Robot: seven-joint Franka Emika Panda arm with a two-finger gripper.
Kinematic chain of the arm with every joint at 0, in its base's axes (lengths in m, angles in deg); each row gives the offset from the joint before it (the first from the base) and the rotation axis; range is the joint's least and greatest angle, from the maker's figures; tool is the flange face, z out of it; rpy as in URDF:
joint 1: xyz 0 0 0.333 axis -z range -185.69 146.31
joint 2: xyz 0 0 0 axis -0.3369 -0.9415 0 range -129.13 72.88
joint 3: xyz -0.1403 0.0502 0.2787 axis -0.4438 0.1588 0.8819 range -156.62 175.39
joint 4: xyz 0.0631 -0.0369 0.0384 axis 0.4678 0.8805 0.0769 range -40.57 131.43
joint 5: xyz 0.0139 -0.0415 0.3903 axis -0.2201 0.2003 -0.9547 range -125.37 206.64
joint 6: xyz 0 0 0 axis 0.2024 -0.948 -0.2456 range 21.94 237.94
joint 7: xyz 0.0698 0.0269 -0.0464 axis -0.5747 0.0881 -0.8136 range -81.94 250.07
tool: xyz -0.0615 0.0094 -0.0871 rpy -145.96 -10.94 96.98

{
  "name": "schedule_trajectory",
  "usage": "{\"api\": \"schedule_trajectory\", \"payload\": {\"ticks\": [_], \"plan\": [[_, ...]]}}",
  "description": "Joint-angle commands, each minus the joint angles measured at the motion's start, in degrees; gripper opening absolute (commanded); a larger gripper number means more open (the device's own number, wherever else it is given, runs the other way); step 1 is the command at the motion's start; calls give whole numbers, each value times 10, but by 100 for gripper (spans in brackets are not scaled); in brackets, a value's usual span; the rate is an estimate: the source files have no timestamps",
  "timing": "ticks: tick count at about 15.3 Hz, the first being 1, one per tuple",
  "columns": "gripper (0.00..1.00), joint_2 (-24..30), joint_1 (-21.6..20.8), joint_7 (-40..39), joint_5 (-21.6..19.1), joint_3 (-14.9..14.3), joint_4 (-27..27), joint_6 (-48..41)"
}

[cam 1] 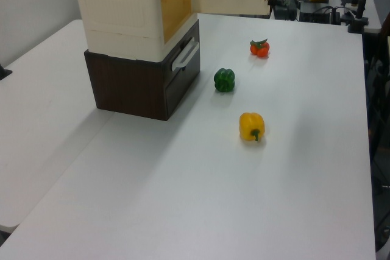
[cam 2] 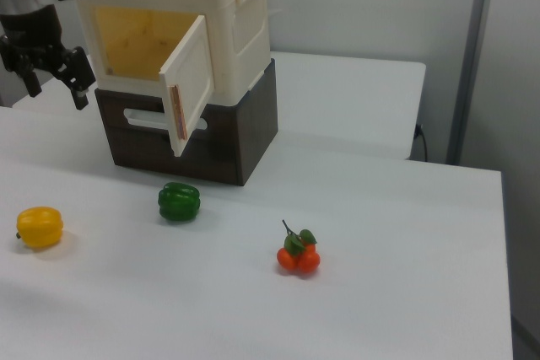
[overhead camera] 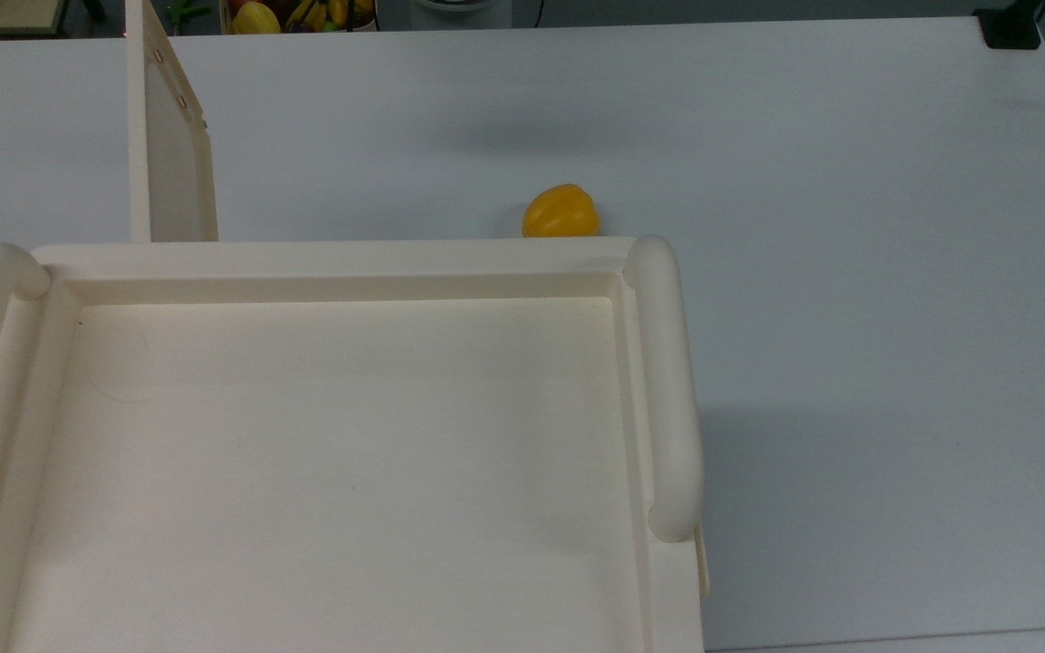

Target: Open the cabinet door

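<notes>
cabinet (cam 2: 177,14) on table (cam 2: 380,292), peppers (cam 2: 179,201) seemingly in front

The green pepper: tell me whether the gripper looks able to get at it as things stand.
Probably yes. The green pepper lies alone on the white table, in front of the cabinet and below the open cabinet door. The gripper, fingers open, hangs to the right view's left with bare table between.
</notes>
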Motion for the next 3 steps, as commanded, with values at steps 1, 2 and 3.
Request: {"api": "schedule_trajectory", "payload": {"ticks": [1, 2, 3], "plan": [[100, 7, -5, -6, -5, -3, 11, 10], [100, 6, -5, -5, -5, -3, 10, 11], [100, 7, -5, -5, -5, -3, 11, 10]]}}
